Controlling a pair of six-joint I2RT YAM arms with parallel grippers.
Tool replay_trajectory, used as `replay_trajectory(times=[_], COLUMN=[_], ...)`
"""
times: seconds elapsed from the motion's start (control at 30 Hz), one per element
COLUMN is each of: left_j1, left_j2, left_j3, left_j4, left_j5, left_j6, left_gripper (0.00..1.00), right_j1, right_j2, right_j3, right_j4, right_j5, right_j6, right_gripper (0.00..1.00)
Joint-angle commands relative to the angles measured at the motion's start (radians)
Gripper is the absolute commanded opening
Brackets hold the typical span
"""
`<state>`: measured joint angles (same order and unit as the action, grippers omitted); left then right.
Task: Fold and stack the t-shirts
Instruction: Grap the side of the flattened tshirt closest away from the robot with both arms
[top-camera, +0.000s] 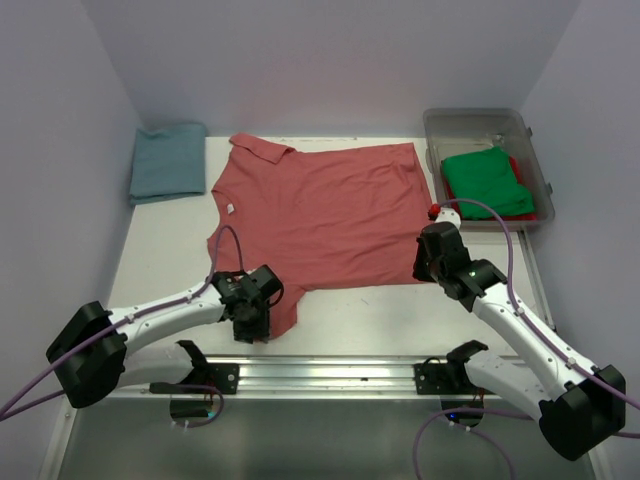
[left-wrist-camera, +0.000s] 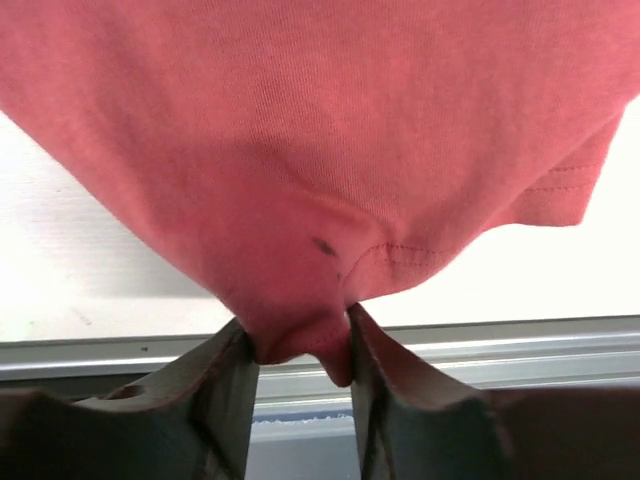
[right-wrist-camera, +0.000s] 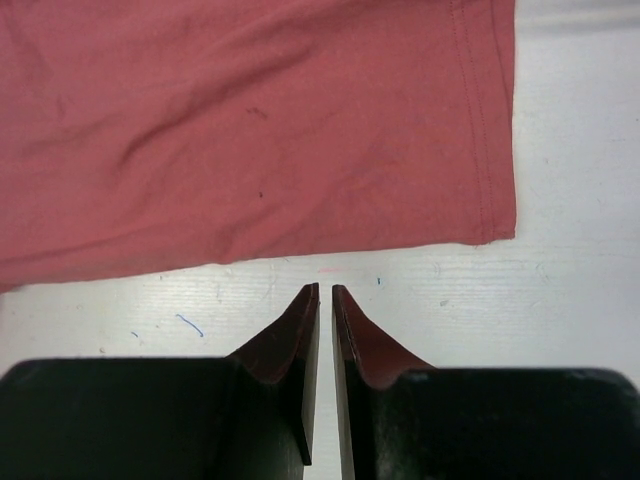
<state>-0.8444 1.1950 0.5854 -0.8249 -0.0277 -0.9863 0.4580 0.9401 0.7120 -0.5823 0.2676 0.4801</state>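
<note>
Green t-shirt (top-camera: 485, 178), red t-shirt (top-camera: 517, 166) in bin (top-camera: 470, 116); salmon-red t-shirt (top-camera: 320, 215) in left gripper (left-wrist-camera: 300, 338); right gripper (right-wrist-camera: 325, 290) near-shut, empty

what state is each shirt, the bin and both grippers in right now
salmon-red t-shirt, spread flat on the table, near-left corner pinched
teal-blue t-shirt, folded, far left corner
clear bin, open top, two shirts inside
red t-shirt, in the bin, mostly hidden
green t-shirt, folded, on top of the red one
left gripper, shut on the salmon-red t-shirt
right gripper, nearly shut, empty, just short of the shirt's edge
</note>
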Motion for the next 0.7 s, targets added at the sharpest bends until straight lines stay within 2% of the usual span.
replay_trajectory(times=[0.0, 0.27, 0.43, 0.57, 0.67], left_j1=[-0.016, -0.022, -0.022, -0.027, -0.038], left_j2=[-0.031, -0.026, -0.04, -0.057, -0.084], left_j3=[0.066, 0.053, 0.065, 0.086, 0.137], left_j4=[-0.046, -0.054, -0.069, -0.094, -0.124], left_j5=[-0.075, -0.097, -0.11, -0.135, -0.167], left_j6=[-0.018, -0.018, -0.018, -0.02, -0.025], left_gripper=[0.41, 0.23, 0.0, 0.0, 0.0], right_j1=[0.002, 0.001, 0.001, 0.002, -0.001], right_j2=[-0.003, 0.005, 0.006, 0.0, -0.018], right_j3=[-0.003, 0.003, 0.003, 0.001, -0.026], right_j4=[-0.002, -0.004, -0.016, -0.065, -0.08], right_j5=[0.004, 0.002, 0.068, 0.234, 0.344], right_j6=[0.015, 0.015, 0.029, 0.1, 0.176], right_gripper=[0.14, 0.12, 0.1, 0.05, 0.1])
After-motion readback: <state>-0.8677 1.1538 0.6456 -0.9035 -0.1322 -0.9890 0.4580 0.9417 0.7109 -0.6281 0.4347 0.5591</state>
